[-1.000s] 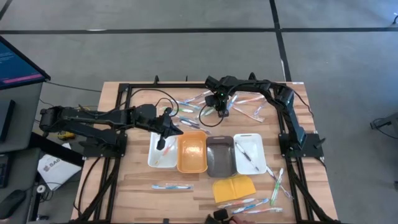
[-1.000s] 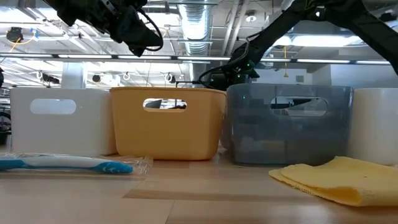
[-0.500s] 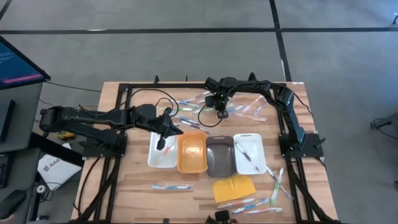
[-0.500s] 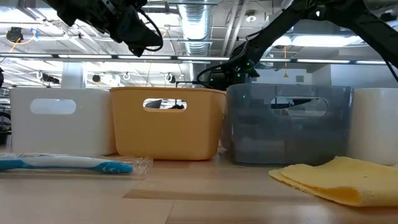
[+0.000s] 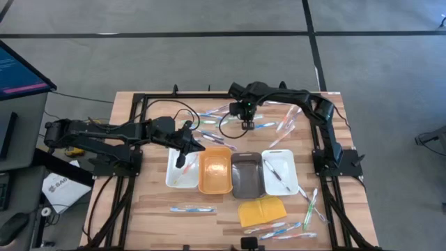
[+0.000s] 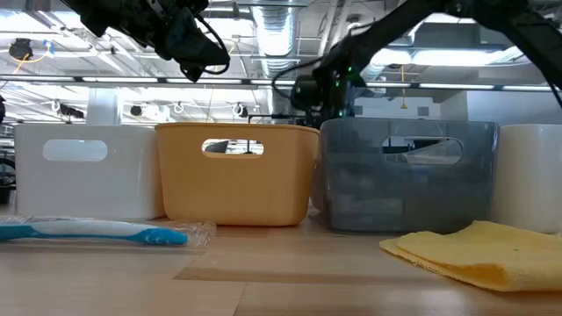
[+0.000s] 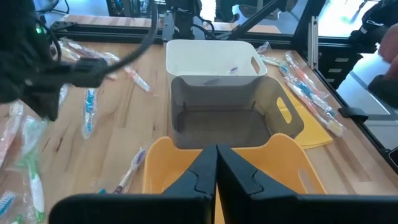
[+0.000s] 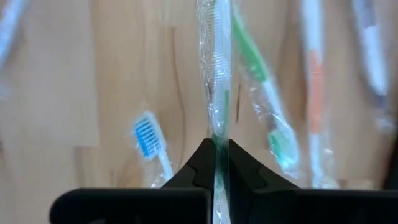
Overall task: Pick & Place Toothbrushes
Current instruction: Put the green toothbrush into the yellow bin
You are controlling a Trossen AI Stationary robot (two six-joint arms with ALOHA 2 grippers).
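Your right gripper (image 5: 248, 124) sits over the worktop's far edge, near the middle, fingers pinched tight on a green toothbrush (image 8: 217, 93) in its clear wrapper, which runs straight out between the tips. More wrapped toothbrushes (image 5: 279, 127) lie scattered along that far side, w/ a blue-headed one (image 8: 148, 142) just beside the held one. Your left gripper (image 5: 180, 162) hangs over the white tray (image 5: 172, 178) next to the orange tray (image 5: 215, 188), fingers pressed together, nothing in them. Other brushes lie near the yellow pad (image 5: 262, 210) at the worktop's near edge.
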